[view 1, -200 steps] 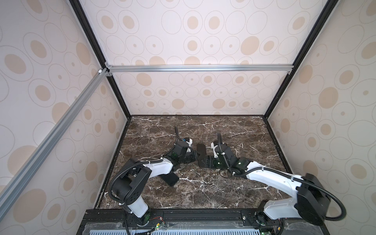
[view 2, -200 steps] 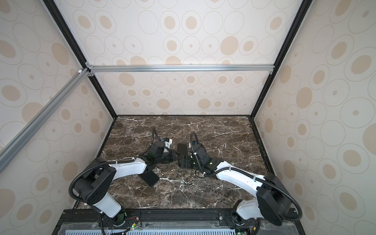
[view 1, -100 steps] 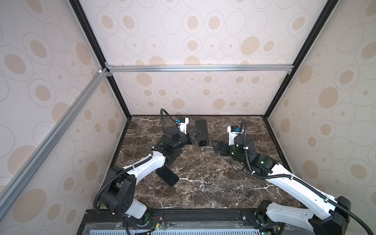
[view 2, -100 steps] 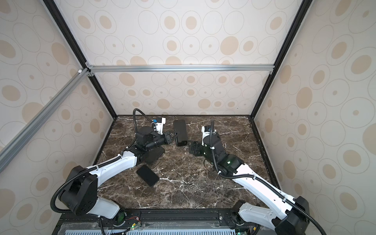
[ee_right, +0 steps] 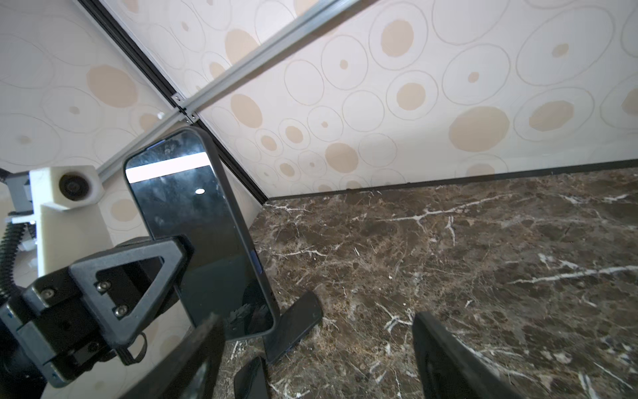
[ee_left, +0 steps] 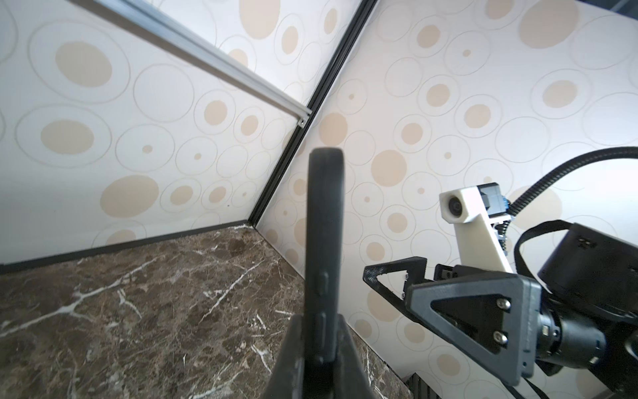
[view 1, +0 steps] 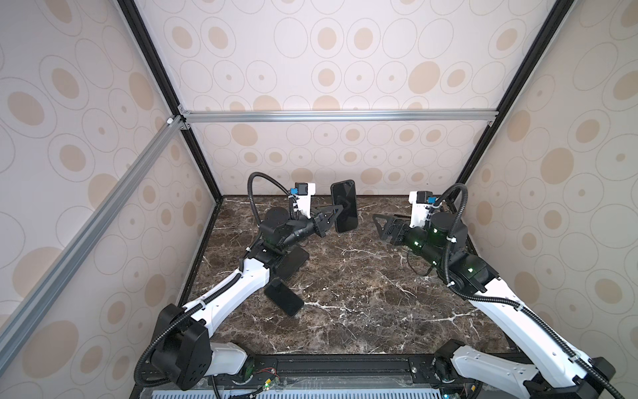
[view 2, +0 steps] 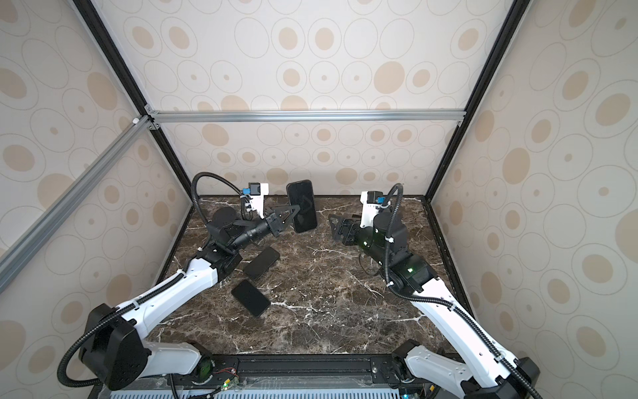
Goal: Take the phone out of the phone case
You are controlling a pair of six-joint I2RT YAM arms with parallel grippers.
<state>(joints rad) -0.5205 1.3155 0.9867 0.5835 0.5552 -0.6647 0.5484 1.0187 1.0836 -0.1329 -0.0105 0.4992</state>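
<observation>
- At the far middle of the marble table (view 1: 379,311), lifted clear of it, we see the phone (view 1: 344,206) upright on its short end, dark glass turned toward the right side.
- The left gripper (view 1: 337,211) is clamped on it about halfway up, one finger on the glass and one on the back. In the left wrist view the phone (ee_left: 324,259) shows edge-on between them.
- The phone case (ee_right: 243,235) shows as a matte dark rim hugging the glass, so we judge the phone is not yet out.
- The right gripper (view 1: 379,226) sits to the right, well apart from the phone, jaws spread wide and holding nothing.
- A dark slab (view 2: 261,262) and a second dark slab (view 2: 250,297) lie flat at the near left of the table. We cannot tell whether they are phones or cases.
- We judge the phone to be stiff, fairly light, and breakable if dropped. Its glossy glass looks slippery, while the case rim looks softer and grippier.
- We would keep the left hold on the flat faces and have the right gripper take a free corner of the rim, most likely the top one, to peel it back.
- A pinch on bare glass alone could slide.
</observation>
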